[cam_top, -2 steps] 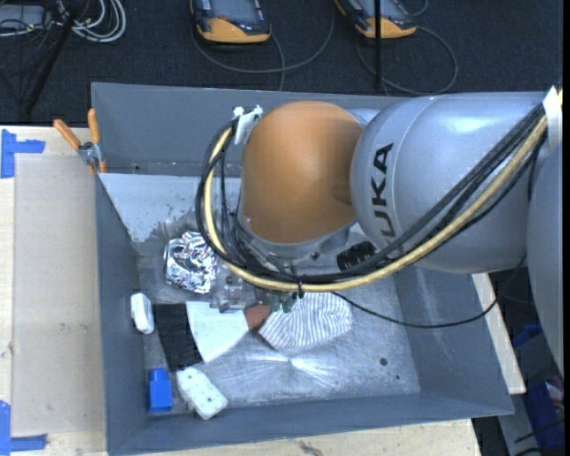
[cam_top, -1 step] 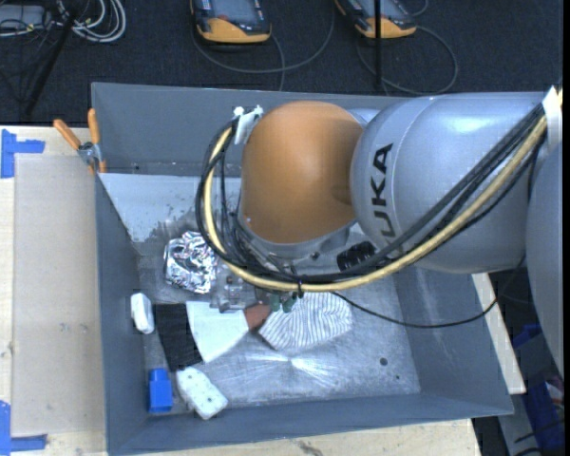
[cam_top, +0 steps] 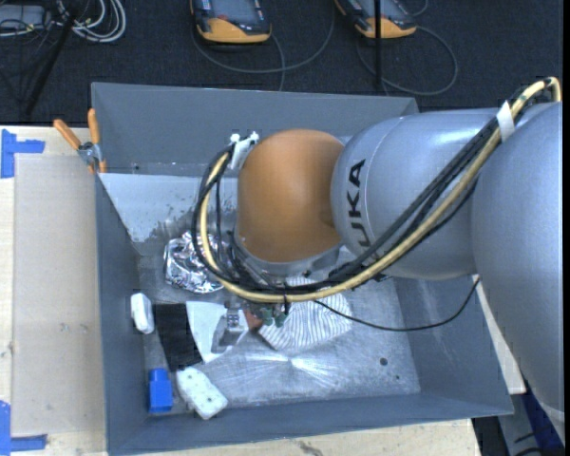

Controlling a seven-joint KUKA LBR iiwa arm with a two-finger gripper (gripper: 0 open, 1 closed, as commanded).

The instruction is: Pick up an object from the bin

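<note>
Gripper [cam_top: 236, 329], whether apart or together cannot be told, at the striped cloth's [cam_top: 309, 326] left edge; grey bin [cam_top: 114, 255] also holds crumpled foil [cam_top: 185, 264], blue block [cam_top: 160, 390].

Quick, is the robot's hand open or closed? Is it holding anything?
Hand: cannot be told. It is down by the striped cloth, tucked under the orange cover.
</note>
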